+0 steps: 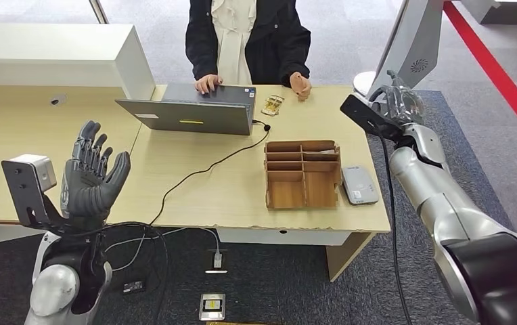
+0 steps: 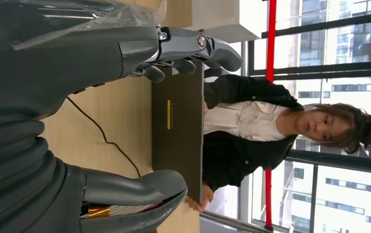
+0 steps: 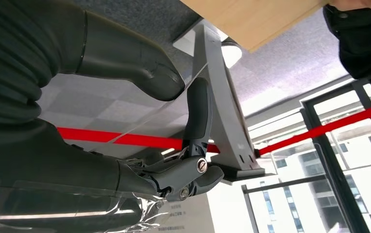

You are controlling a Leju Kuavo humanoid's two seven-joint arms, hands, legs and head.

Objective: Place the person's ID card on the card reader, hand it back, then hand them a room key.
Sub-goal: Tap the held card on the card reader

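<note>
Pale wood desk (image 1: 195,189): the left hand (image 1: 93,177) waits raised, fingers spread and empty, while the right hand holds what may be the ID card (image 1: 301,84); card reader (image 1: 358,183) beside a wooden organiser (image 1: 302,173). Left wrist: laptop (image 2: 176,126), windows behind. Right wrist: right hand (image 3: 174,141) lifted over grey carpet, fingers closed.

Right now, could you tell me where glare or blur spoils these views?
Head view: evenly lit and sharp, the desk plain. Left wrist view: bright windows wash out the background. Right wrist view: the right hand looms dark against bright glass.
</note>
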